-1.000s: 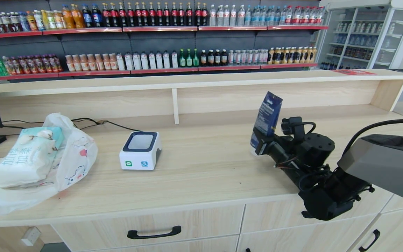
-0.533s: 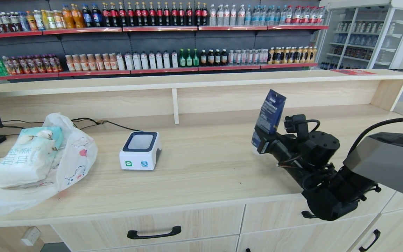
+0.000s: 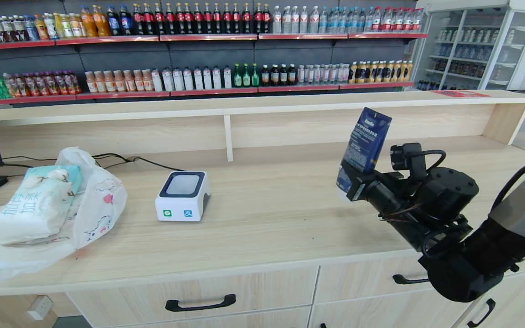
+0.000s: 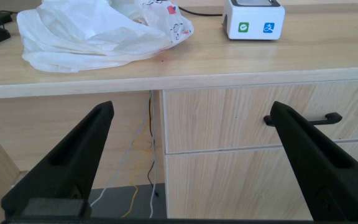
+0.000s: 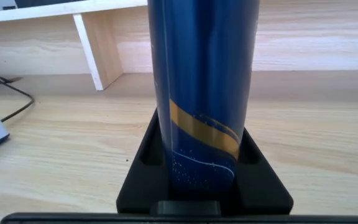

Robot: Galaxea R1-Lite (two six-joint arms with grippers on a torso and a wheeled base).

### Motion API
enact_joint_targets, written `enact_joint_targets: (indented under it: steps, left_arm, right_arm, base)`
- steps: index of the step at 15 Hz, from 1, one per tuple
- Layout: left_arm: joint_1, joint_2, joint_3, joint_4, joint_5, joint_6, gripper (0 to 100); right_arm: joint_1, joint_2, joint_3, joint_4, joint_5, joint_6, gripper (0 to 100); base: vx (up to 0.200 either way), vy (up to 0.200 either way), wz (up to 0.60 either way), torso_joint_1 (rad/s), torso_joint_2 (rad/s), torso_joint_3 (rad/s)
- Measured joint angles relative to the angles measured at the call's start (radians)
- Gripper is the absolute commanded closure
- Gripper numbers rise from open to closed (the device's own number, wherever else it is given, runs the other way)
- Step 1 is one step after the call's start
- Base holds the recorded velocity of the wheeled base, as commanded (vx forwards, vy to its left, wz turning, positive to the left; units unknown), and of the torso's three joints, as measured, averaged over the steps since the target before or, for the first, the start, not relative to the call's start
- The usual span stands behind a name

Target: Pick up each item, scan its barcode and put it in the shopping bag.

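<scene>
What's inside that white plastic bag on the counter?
A pale teal-and-white soft pack of tissues lies in the open mouth of the thin white plastic shopping bag. The pack and the crumpled plastic hide whatever may lie beneath or deeper inside.

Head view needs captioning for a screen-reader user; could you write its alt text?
The right tool holds a blue packet nearly upright above the wooden counter, right of a white scanner. A white shopping bag with a tissue pack in it lies at the counter's left end.
</scene>
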State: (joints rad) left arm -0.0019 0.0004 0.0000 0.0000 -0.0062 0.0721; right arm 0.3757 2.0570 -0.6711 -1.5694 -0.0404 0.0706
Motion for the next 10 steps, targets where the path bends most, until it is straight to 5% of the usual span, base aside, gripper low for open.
enact_joint_targets:
  steps: [4, 10]
  left_arm:
    - [0.001, 0.0, 0.0, 0.0, 0.0, -0.026, 0]
    - [0.001, 0.0, 0.0, 0.0, 0.001, -0.031, 0]
  right_arm:
    - [0.088, -0.13, 0.135, 0.0, 0.0, 0.001, 100]
    - [0.333, -0.36, 0.382, 0.0, 0.001, 0.003, 100]
  base:
    - [0.0, 0.0, 0.0, 0.0, 0.0, 0.0]
    - [0.0, 0.0, 0.0, 0.0, 0.0, 0.0]
